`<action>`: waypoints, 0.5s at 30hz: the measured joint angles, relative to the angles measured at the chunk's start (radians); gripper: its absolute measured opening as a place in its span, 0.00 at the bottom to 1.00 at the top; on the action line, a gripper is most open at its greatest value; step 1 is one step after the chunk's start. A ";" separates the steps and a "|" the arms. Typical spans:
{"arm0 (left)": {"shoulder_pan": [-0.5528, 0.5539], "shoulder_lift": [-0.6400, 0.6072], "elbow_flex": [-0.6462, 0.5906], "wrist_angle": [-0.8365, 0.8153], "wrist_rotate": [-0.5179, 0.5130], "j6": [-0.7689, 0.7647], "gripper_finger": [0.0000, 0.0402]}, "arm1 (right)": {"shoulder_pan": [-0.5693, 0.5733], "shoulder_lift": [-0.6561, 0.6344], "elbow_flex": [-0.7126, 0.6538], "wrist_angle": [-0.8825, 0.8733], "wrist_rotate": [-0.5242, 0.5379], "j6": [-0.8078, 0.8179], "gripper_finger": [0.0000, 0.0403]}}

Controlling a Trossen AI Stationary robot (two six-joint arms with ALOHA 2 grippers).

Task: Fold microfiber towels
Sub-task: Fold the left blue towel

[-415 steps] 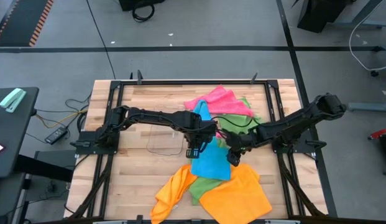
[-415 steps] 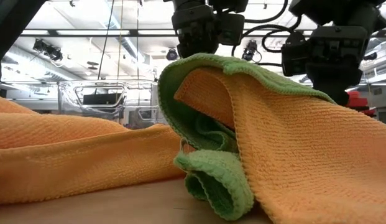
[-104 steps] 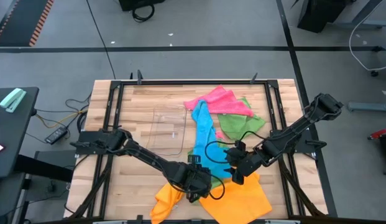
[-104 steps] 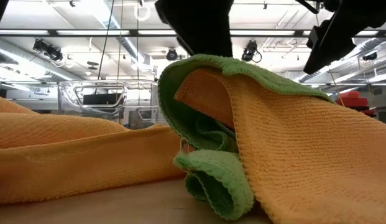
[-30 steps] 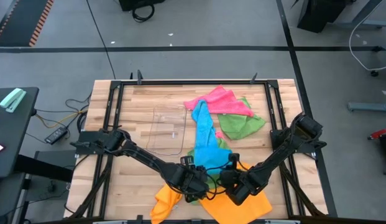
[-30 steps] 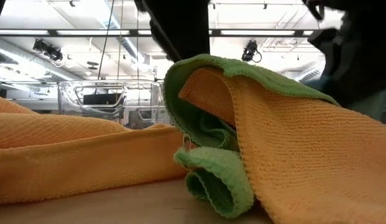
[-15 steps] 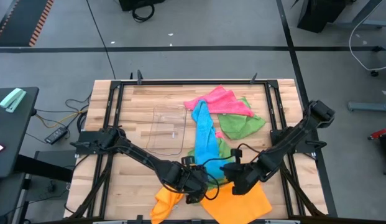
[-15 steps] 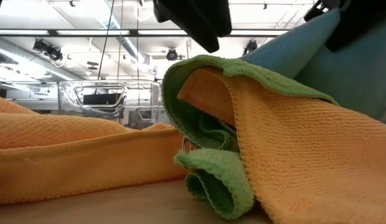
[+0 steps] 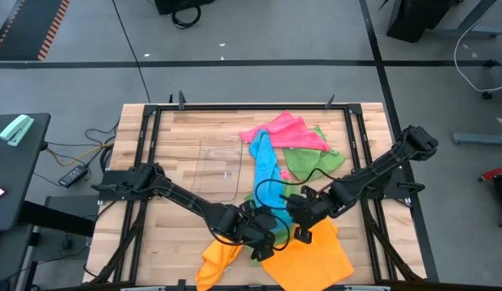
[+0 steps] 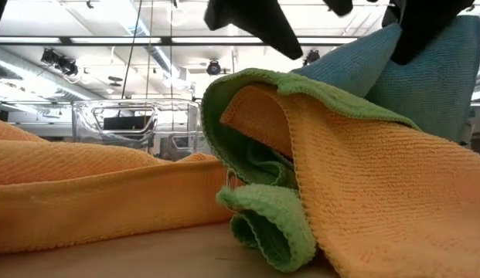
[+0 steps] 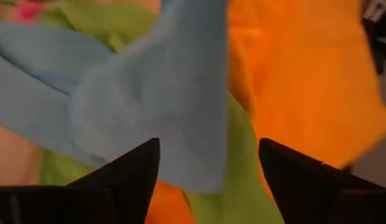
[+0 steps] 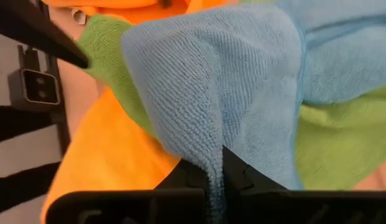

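Observation:
A sky-blue towel (image 9: 267,174) lies as a long strip down the table's middle. My right gripper (image 12: 211,177) is shut on its near end and holds that end up (image 10: 394,69) over the orange towel (image 9: 311,255) and a green towel (image 10: 270,224). My left gripper (image 11: 208,158) is open beside it. Its two fingers stand on either side of the hanging blue flap (image 11: 174,106); I cannot tell whether they touch it. A second orange towel (image 9: 217,257) lies at the near left. A pink towel (image 9: 283,129) and another green one (image 9: 315,162) lie at the far side. My right gripper pinches a bunched fold of the blue towel (image 12: 211,152) between its two fingers, near the towel's near end. The fingers come from above, slanting down. The gripped end is lifted clear and drapes around the fingers; the rest trails toward the table's far side over the green towel.
A clear plastic tray (image 9: 218,166) stands left of the blue strip. The table's black frame rails (image 9: 149,153) run along both sides. Bare wood (image 9: 166,234) shows at the near left.
My right gripper has risen. It has taken the blue towel's near end up off the orange towel, while the far end has stayed where it was. My left gripper has lifted a little.

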 joint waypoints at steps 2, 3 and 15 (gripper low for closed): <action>0.007 0.000 0.000 0.000 -0.023 0.017 0.75 | -0.010 -0.001 0.000 0.001 -0.021 0.020 0.02; 0.011 0.000 0.000 0.002 -0.028 0.028 0.77 | -0.013 -0.005 0.000 0.001 -0.025 0.027 0.02; 0.026 0.019 -0.001 0.106 -0.104 0.067 0.77 | -0.051 -0.100 0.000 0.013 -0.042 0.090 0.02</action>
